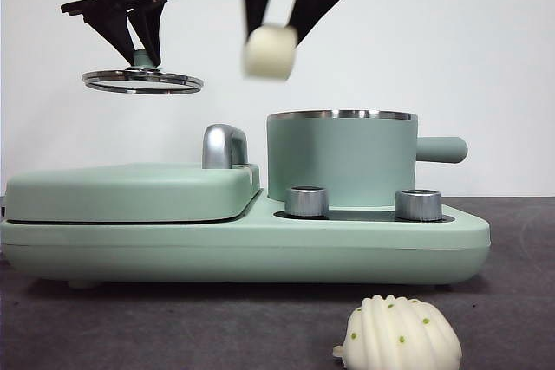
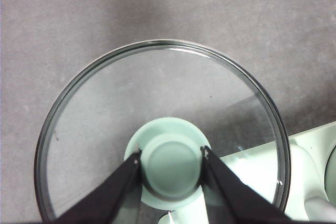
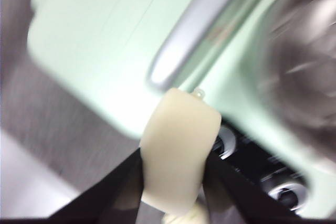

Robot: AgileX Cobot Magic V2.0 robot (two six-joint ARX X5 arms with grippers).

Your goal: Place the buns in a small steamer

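Right pincer (image 1: pixel 271 36) grips the smooth cream bun (image 1: pixel 270 50) above the open mint-green round pot (image 1: pixel 340 158); left pincer (image 1: pixel 143 56) grips the glass lid's green knob (image 2: pixel 172 164).

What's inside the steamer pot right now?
Cannot tell: the front view is level with the steamer's wall, hiding its inside. Its lid is off, held up by the left end effector. The right end effector holds the smooth bun above it.
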